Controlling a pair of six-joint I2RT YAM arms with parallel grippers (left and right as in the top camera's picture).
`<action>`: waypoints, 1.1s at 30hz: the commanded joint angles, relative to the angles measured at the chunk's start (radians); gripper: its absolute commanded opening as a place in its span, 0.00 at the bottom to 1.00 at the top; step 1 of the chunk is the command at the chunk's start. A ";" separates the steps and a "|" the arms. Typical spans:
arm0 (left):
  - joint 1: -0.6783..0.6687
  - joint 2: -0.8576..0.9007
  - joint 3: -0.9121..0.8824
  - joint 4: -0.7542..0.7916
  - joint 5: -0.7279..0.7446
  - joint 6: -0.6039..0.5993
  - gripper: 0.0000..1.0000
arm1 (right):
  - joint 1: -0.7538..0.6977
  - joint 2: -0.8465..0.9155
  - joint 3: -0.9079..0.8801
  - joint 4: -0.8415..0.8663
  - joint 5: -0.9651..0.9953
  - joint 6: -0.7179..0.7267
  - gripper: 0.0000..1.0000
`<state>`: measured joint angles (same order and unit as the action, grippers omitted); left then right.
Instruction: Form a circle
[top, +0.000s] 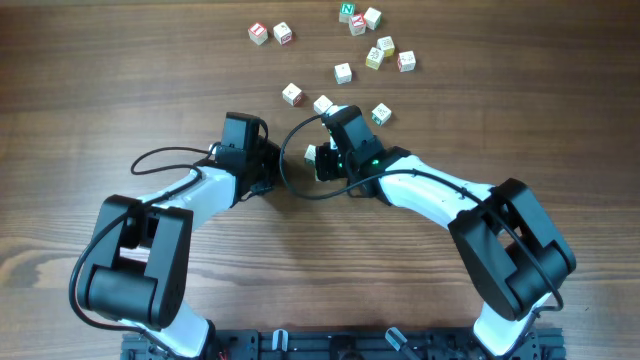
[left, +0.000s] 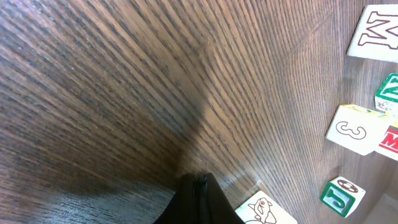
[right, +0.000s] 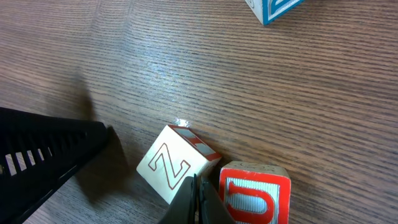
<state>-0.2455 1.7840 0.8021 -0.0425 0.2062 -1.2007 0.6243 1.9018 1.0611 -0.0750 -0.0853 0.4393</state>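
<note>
Alphabet cubes (top: 343, 72) lie scattered over the far half of the bench (top: 120, 80), no ring yet! The right claw (right: 195, 186), pinched shut and empty, noses between the Z cube (right: 169, 165) and the U cube (right: 256, 194). Push low, square-on. The left claw (left: 198, 183) is shut and empty too. There's open bench on the left, though the arms crowd together.

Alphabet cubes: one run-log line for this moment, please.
left gripper: shut, empty | right gripper: shut, tips beside Z cube and U cube | cubes: scattered, no circle
</note>
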 joint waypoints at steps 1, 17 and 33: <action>0.014 0.077 -0.063 -0.043 -0.114 0.015 0.04 | 0.008 0.021 0.018 0.008 -0.006 -0.021 0.04; 0.014 0.077 -0.063 -0.043 -0.114 0.015 0.04 | 0.008 0.022 0.018 0.018 -0.006 -0.021 0.05; 0.014 0.077 -0.063 -0.043 -0.115 0.015 0.04 | 0.008 0.023 0.018 0.031 -0.027 -0.046 0.05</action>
<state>-0.2455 1.7840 0.8021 -0.0425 0.2062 -1.2007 0.6243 1.9018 1.0611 -0.0505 -0.0971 0.4129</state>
